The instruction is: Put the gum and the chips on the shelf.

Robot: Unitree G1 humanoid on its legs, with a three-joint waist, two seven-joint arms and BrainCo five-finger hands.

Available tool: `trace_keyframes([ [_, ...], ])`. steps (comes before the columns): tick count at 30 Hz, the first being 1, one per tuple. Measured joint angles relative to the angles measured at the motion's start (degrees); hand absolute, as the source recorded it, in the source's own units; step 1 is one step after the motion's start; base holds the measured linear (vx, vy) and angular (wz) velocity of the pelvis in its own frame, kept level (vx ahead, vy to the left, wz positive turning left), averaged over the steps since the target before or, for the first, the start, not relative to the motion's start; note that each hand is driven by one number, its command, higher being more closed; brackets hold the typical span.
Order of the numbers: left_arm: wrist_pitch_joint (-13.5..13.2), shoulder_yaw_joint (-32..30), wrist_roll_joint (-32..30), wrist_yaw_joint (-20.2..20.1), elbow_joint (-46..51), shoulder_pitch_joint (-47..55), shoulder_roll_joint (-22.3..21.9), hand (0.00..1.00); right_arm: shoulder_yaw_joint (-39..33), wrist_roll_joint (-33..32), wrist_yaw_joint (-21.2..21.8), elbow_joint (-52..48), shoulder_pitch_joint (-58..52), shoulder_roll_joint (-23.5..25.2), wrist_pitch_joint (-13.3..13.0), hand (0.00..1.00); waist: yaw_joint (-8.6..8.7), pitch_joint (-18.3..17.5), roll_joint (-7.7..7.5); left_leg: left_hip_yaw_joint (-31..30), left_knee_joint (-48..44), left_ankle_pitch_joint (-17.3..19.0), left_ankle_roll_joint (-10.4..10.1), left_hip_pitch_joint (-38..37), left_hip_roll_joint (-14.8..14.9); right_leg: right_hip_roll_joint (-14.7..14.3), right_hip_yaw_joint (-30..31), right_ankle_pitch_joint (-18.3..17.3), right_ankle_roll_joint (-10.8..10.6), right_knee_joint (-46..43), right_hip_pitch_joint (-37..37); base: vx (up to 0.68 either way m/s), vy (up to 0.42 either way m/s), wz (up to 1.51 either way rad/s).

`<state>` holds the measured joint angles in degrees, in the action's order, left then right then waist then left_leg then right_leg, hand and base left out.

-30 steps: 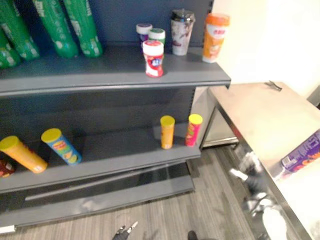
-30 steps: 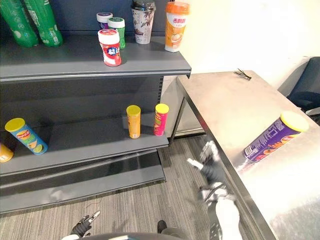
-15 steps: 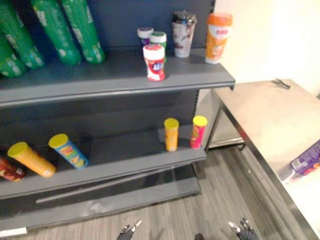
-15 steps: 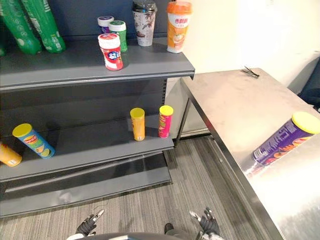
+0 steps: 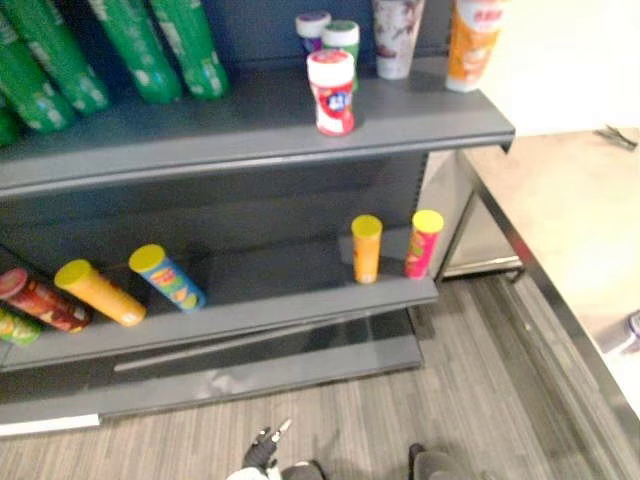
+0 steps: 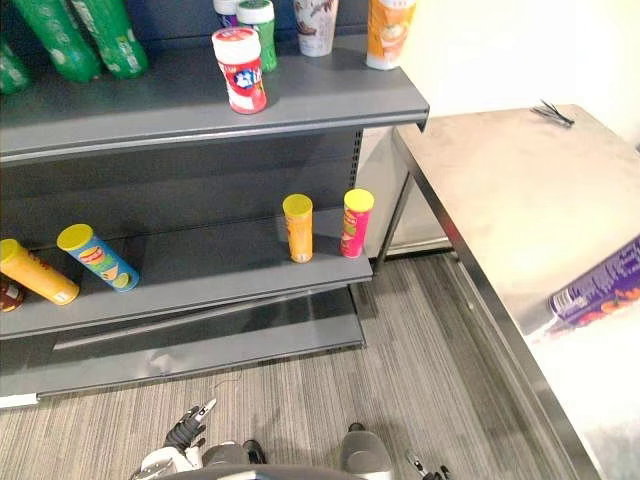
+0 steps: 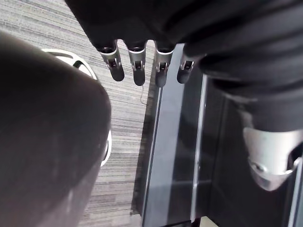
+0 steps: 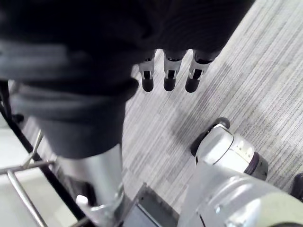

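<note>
Left hand [image 7: 136, 66], right hand [image 8: 169, 75]: empty, fingers straight. Chips can [image 6: 600, 290] stands upright near the table [image 6: 500, 180] edge (can tip); a glancing reach may knock it off.

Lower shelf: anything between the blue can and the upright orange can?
Nothing. The shelf is bare between the blue can and the orange can, as both eye views show.

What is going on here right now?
Neither hand holds anything. The left hand and the right hand hang low over the floor with straight fingers. A red-and-white gum bottle stands on the upper shelf. The purple chips can stands on the steel table, not yet shelved.
</note>
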<state>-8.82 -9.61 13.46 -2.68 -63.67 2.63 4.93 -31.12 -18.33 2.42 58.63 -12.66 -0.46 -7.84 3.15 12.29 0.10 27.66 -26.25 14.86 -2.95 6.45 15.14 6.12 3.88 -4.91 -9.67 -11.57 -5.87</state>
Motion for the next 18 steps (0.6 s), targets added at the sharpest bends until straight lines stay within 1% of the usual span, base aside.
trace_keyframes([
  [1, -0.08, -1.95, -0.02, -0.01, 0.79, -0.52, 0.10, 0.00, -0.01, -0.33, -0.68, -1.54, 0.03, 0.93, 0.12, 0.00, -0.43, 0.47, -0.20, 4.03, -0.77, 1.38, 1.25, 0.29, 0.60, 2.21, -3.05, -0.20, -0.57, 2.42, -1.08, -0.12, 0.224, -1.02],
  [2, -0.13, -2.48, -0.03, 0.03, 0.97, -0.52, -0.02, 0.00, 0.14, -0.38, -0.57, -2.43, 0.07, 1.34, 0.05, 0.00, -0.40, 1.11, 0.00, 5.58, -0.62, 1.70, 1.74, 0.18, 0.98, 3.56, -5.95, -0.44, 0.29, 2.87, -1.14, -0.16, 0.275, -1.50],
  [3, -0.10, -4.31, -0.13, 0.30, 0.92, -0.70, -0.05, 0.00, 0.59, -0.41, -0.64, -3.11, 0.51, 2.52, 0.05, 0.00, -0.45, 1.78, -0.33, 8.56, -0.52, 2.64, 1.79, 0.03, 2.42, 5.90, -13.92, -0.16, 2.03, 1.24, -2.72, -0.12, 0.205, -1.22],
  [4, -0.10, -4.33, -0.14, 0.34, 0.92, -0.82, 0.26, 0.00, 0.61, -0.40, -0.73, -3.09, 0.66, 3.18, 0.10, 0.00, -0.48, 2.23, -0.56, 10.37, 0.07, 2.63, 1.72, -0.75, 3.06, 6.64, -17.54, -0.23, 2.95, -0.43, -3.04, -0.07, 0.297, -1.48],
  [5, -0.04, -4.23, -0.01, 0.31, 0.94, -0.78, 0.57, 0.00, 1.01, -0.42, -0.99, -2.90, 0.60, 4.11, 0.12, 0.00, -0.46, 2.68, -1.03, 14.50, 1.69, 1.62, 1.53, -2.63, 3.58, 7.69, -22.50, -0.64, 3.78, -3.76, -2.93, 0.03, 0.293, -1.57],
  [6, 0.14, -3.48, -0.07, 0.23, 0.94, -0.82, 1.22, 0.00, 2.75, -0.41, -1.16, -1.71, 0.72, 3.69, 0.14, 0.00, -0.64, 2.67, -1.50, 18.85, 4.05, 0.26, 2.02, -4.82, 3.33, 8.43, -24.00, -1.01, 4.34, -5.80, -2.69, 0.05, 0.238, -1.61],
  [7, 0.18, -3.04, -0.07, 0.17, 0.93, -0.56, 1.49, 0.00, 3.08, -0.39, -1.17, -1.19, 0.98, 3.36, 0.15, 0.00, -0.81, 2.65, -1.55, 20.99, 5.17, -0.23, 2.00, -5.70, 3.10, 8.57, -23.96, -1.07, 4.44, -6.60, -2.59, 0.03, 0.180, -1.76],
  [8, 0.15, -1.81, -0.08, 0.09, 0.96, -0.81, 1.66, 0.00, 3.88, -0.37, -1.27, -0.72, 1.56, 2.94, 0.16, 0.00, -0.86, 2.61, -1.70, 24.62, 7.21, -1.20, 1.98, -6.83, 2.35, 8.89, -24.52, -1.04, 4.39, -6.91, -2.04, 0.00, 0.105, -1.55],
  [9, 0.09, -1.45, -0.09, 0.08, 1.02, -1.29, 2.30, 0.00, 4.58, -0.34, -1.41, -0.23, 2.13, 2.63, 0.16, 0.00, -0.45, 2.53, -1.86, 27.28, 8.30, -1.84, 2.10, -7.12, 1.86, 9.29, -26.49, -0.88, 4.15, -5.70, -0.54, 0.00, 0.097, -1.40],
  [10, 0.06, -1.45, -0.10, 0.08, 1.05, -1.53, 2.57, 0.00, 4.58, -0.34, -1.49, 0.25, 2.55, 2.50, 0.16, 0.00, -0.32, 2.49, -1.97, 28.65, 8.32, -1.95, 2.14, -7.13, 1.83, 9.41, -27.60, -0.80, 4.03, -4.56, 0.37, 0.01, -0.030, -1.19],
  [11, 0.00, -1.44, -0.14, 0.10, 1.25, -1.84, 2.86, 0.00, 4.62, -0.35, -1.86, 0.95, 3.37, 2.39, 0.17, 0.00, -0.33, 2.36, -2.35, 31.41, 8.32, -2.06, 2.05, -7.28, 1.67, 9.92, -30.25, -0.59, 3.99, -1.84, 2.23, 0.02, -0.102, -1.02],
  [12, 0.00, -1.37, -0.19, 0.10, 1.52, -1.86, 2.89, 0.00, 4.82, -0.34, -2.04, 1.64, 4.21, 2.15, 0.18, 0.00, -0.41, 2.12, -3.01, 33.22, 8.18, -2.20, 1.79, -7.42, 1.64, 10.21, -31.86, 0.26, 4.60, -0.06, 3.37, 0.02, -0.129, -1.06],
  [13, 0.01, -0.83, -0.20, 0.08, 1.59, -1.86, 2.92, 0.00, 5.29, -0.34, -2.10, 2.45, 5.06, 1.82, 0.18, 0.00, -0.45, 1.99, -3.27, 34.64, 8.05, -2.50, 1.38, -7.56, 1.60, 10.33, -33.09, 2.38, 4.25, 1.72, 4.58, 0.03, -0.185, -0.86],
  [14, 0.03, 0.17, -0.21, 0.05, 1.57, -2.07, 2.83, 0.00, 5.89, -0.19, -2.13, 3.35, 6.08, 0.53, 0.31, 0.00, -0.28, 2.32, -2.67, 36.22, 7.83, -3.08, 0.96, -7.73, 2.15, 9.30, -33.35, 2.27, 3.16, 4.40, 5.12, 0.01, -0.204, -0.73],
  [15, 0.07, 0.76, -0.34, -0.01, 1.55, -2.44, 1.78, 0.00, 6.69, -0.19, -2.17, 3.30, 6.57, -0.86, 0.28, 0.00, 0.13, 2.66, -1.41, 36.94, 7.44, -3.73, 0.71, -7.97, 3.40, 8.07, -32.75, 2.56, 2.72, 4.56, 4.94, 0.00, -0.209, -0.55],
  [16, 0.05, 0.88, -0.64, -0.05, 1.59, -2.52, 1.12, 0.00, 6.85, -0.19, -2.17, 3.31, 6.57, -1.39, 0.29, 0.00, 0.15, 2.67, -0.90, 37.35, 6.94, -3.92, 0.53, -8.32, 4.30, 7.40, -32.43, 2.54, 2.75, 4.50, 4.95, -0.03, -0.189, -0.45],
  [17, 0.03, 0.89, -0.90, -0.13, 1.40, -2.40, 0.01, 0.00, 6.85, -0.19, -2.17, 3.25, 6.66, -2.03, 0.27, 0.00, -0.03, 2.45, -0.21, 38.03, 6.71, -4.59, -0.10, -9.29, 5.72, 6.13, -31.83, 2.16, 3.36, 4.09, 5.13, -0.03, -0.176, -0.33],
  [18, 0.03, 1.02, -1.16, -0.18, 0.96, -2.39, -0.53, 0.00, 6.85, -0.20, -2.17, 3.11, 6.77, -2.29, 0.14, 0.00, 0.09, 2.30, 0.12, 38.20, 6.69, -5.14, -0.54, -9.77, 6.62, 5.52, -31.81, 1.50, 3.91, 3.17, 5.06, -0.04, -0.195, -0.24],
])
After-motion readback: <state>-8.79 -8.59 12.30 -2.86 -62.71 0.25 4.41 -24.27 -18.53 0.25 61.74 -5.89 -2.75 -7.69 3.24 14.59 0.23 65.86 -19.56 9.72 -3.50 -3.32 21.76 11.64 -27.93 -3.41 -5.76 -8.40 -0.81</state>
